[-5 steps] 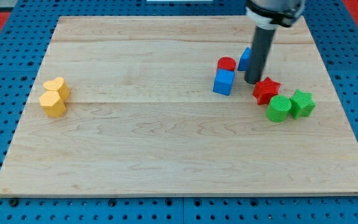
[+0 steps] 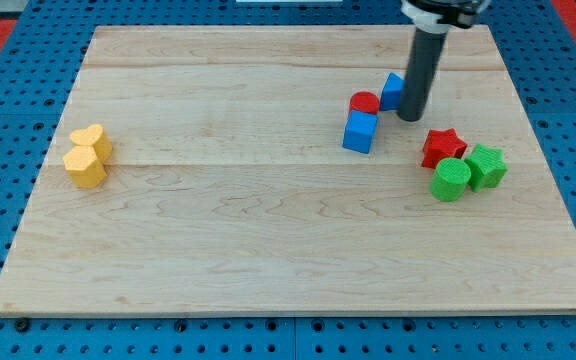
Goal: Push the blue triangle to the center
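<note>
The blue triangle (image 2: 393, 91) lies in the upper right part of the wooden board (image 2: 268, 220), partly hidden behind the dark rod. My tip (image 2: 411, 117) is just to its right and slightly below it, touching or nearly touching it. A red cylinder (image 2: 364, 102) sits just left of the triangle, with a blue cube (image 2: 360, 131) below that.
A red star (image 2: 442, 146), a green cylinder (image 2: 450, 179) and a green block (image 2: 486, 166) cluster at the right. A yellow heart (image 2: 92, 140) and a yellow hexagonal block (image 2: 84, 166) sit at the left.
My tip has moved up the view, away from the red star and closer alongside the blue triangle. The red star has shifted slightly right and down. The green cylinder has also shifted slightly down, and the blue triangle slightly up. Other blocks have not moved.
</note>
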### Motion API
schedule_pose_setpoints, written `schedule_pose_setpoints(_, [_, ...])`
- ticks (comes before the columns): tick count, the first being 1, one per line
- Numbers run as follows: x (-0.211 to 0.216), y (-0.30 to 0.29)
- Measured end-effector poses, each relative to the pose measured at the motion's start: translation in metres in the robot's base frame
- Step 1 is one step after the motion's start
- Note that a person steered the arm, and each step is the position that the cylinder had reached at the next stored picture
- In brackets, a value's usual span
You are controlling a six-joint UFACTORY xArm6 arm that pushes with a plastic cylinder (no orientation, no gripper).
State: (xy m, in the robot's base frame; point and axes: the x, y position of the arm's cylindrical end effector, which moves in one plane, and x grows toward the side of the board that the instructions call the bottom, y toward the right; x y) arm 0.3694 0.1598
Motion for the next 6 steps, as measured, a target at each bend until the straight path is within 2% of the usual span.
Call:
schedule_pose_setpoints(1, [-0.01, 0.013])
schedule_pose_setpoints(3, [-0.055, -0.034])
schedule_pose_setpoints(4, [-0.056, -0.039])
schedule_pose_setpoints(5, [-0.057, -0.016])
schedule_pose_setpoints(6, [-0.064, -0.029])
